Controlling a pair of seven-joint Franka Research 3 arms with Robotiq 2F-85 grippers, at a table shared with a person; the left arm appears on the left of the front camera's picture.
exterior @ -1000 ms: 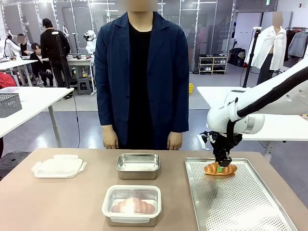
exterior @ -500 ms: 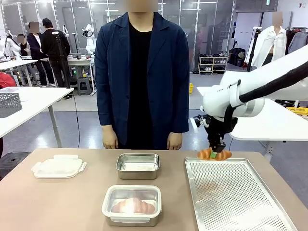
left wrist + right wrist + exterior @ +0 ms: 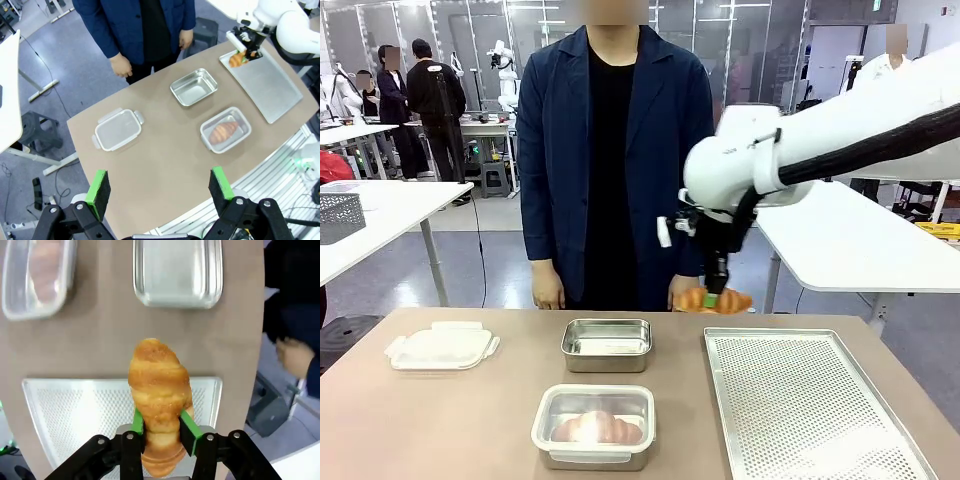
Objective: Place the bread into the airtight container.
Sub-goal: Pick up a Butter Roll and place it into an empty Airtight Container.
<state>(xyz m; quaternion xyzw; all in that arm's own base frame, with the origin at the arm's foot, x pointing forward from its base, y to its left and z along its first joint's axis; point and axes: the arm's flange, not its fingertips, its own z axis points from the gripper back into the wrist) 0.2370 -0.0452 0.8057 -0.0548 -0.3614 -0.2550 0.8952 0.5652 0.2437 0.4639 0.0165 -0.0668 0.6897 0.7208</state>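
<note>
My right gripper (image 3: pixel 712 299) is shut on a golden croissant (image 3: pixel 713 300) and holds it in the air above the far left corner of the perforated tray (image 3: pixel 800 400). From the right wrist the croissant (image 3: pixel 159 395) sits between the green pads (image 3: pixel 186 429), over the tray's edge. An empty steel container (image 3: pixel 607 343) stands at mid table, to the left of the bread. A lidded container (image 3: pixel 594 426) with another croissant inside sits at the front. My left gripper (image 3: pixel 159 187) hangs open high above the table.
A plastic lid (image 3: pixel 442 346) lies on the left of the table. A person in a dark blue jacket (image 3: pixel 613 150) stands at the far edge, hands down at the sides. The tray (image 3: pixel 262 85) has nothing on it.
My right gripper has lifted the croissant off the tray and carried it up and to the left, past the tray's far left corner. The left arm has not moved.
</note>
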